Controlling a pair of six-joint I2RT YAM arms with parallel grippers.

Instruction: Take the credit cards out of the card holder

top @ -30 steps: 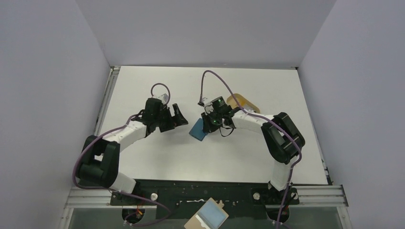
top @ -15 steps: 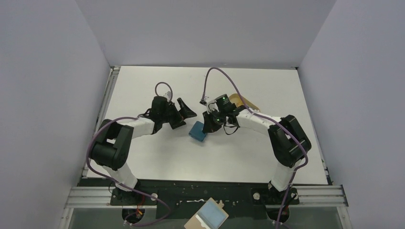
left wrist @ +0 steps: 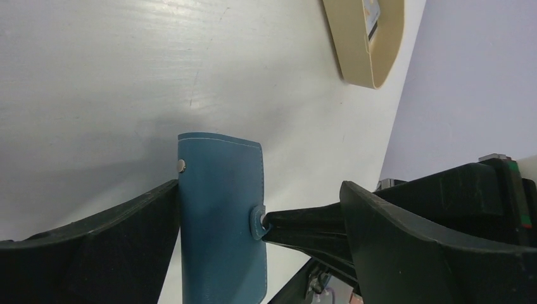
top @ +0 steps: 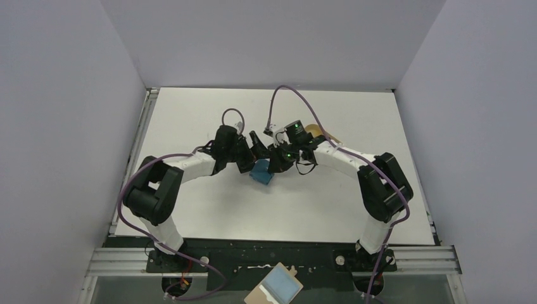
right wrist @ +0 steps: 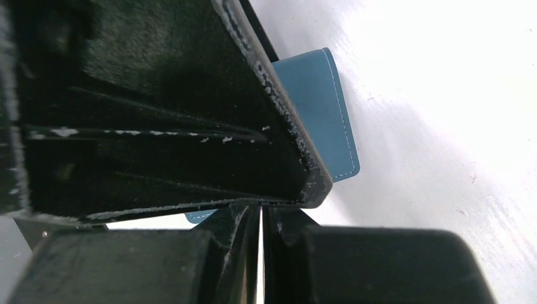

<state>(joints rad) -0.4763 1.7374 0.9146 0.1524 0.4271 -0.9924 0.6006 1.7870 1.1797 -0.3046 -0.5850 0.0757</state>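
Note:
The teal-blue card holder is closed at the table's middle; it shows clearly in the left wrist view. My left gripper is open, its fingers on either side of the holder, the left finger against its edge; from above the gripper is just behind the holder. My right gripper is shut on the holder's snap tab; its own view shows the jaws nearly together. One pale card with dark markings lies in the tan tray. Any cards inside the holder are hidden.
The tan oval tray stands right behind the right wrist, and shows in the left wrist view. A tan board with a light-blue rectangle lies below the table's front edge. Purple cables loop over both arms.
My left arm has swung right until its open fingers straddle the card holder. My right gripper has stayed at the holder, shifting slightly.

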